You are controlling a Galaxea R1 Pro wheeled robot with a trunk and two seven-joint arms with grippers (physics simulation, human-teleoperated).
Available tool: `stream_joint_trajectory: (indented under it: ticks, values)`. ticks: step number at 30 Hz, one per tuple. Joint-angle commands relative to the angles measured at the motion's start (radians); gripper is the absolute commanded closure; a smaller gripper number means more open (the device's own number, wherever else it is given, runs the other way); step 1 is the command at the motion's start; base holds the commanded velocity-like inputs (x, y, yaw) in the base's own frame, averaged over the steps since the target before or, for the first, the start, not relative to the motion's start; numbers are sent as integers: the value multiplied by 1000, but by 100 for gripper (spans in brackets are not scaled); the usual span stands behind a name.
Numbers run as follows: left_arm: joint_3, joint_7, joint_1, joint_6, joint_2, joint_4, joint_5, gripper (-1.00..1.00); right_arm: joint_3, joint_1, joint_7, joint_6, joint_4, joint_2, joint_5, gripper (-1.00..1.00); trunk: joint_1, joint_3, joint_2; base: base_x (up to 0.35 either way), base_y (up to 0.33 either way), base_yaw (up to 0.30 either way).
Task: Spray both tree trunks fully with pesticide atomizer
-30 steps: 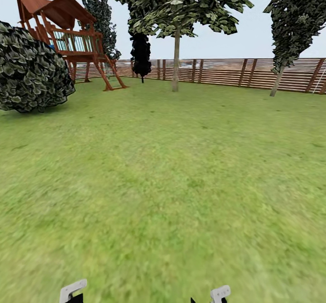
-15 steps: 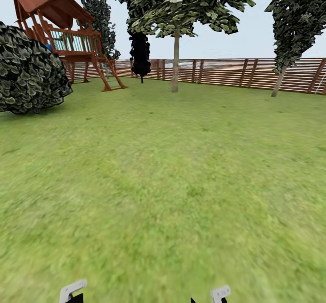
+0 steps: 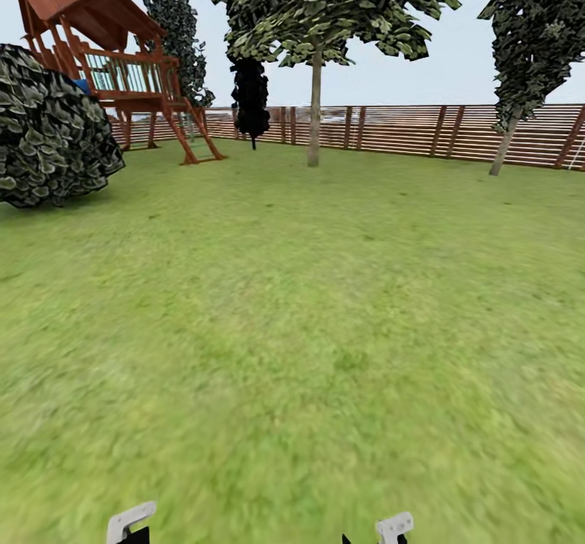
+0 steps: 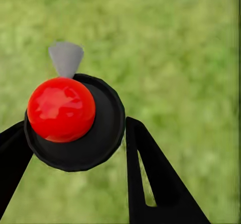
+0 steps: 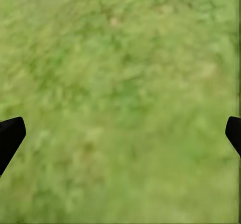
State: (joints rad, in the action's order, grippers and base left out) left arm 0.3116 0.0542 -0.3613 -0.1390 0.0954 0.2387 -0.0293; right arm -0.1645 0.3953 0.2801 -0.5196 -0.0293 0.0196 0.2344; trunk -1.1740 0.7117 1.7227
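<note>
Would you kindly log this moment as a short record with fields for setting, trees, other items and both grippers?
setting: grass lawn enclosed by a slatted wooden fence
trees: one trunk mid-lawn, a leaning one by the fence at right
other items: wooden playhouse, large bush
left gripper: closed around a black round object with a red knob
right gripper: open, over grass

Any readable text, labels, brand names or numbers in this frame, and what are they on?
None. The black object with a red ball between the left gripper's fingers shows no lettering from this angle, and the fence and play tower carry no signs.
</note>
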Motion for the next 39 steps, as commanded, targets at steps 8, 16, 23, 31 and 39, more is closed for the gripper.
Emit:
stream_joint_trajectory:
  ticks: [8,16,23,31,39]
  values:
    - [-2,4,-1,-4,0,-1,-3,100,-9,0,4,-2,0,0,6,-100,-1,1,0,338,-72,0]
    - [-2,3,-1,-4,0,-1,-3,100,-9,0,4,-1,0,0,6,-100,-1,1,0,338,-72,0]
    - [-2,3,-1,-4,0,-1,-3,100,-9,0,4,-2,0,0,6,-100,-1,1,0,338,-72,0]
    - [-2,4,-1,-4,0,-1,-3,100,-9,0,4,-2,0,0,6,-100,-1,1,0,331,-97,0]
    - [-2,4,-1,-4,0,-2,-3,100,-9,0,4,-2,0,0,6,-100,-1,1,0,320,-117,0]
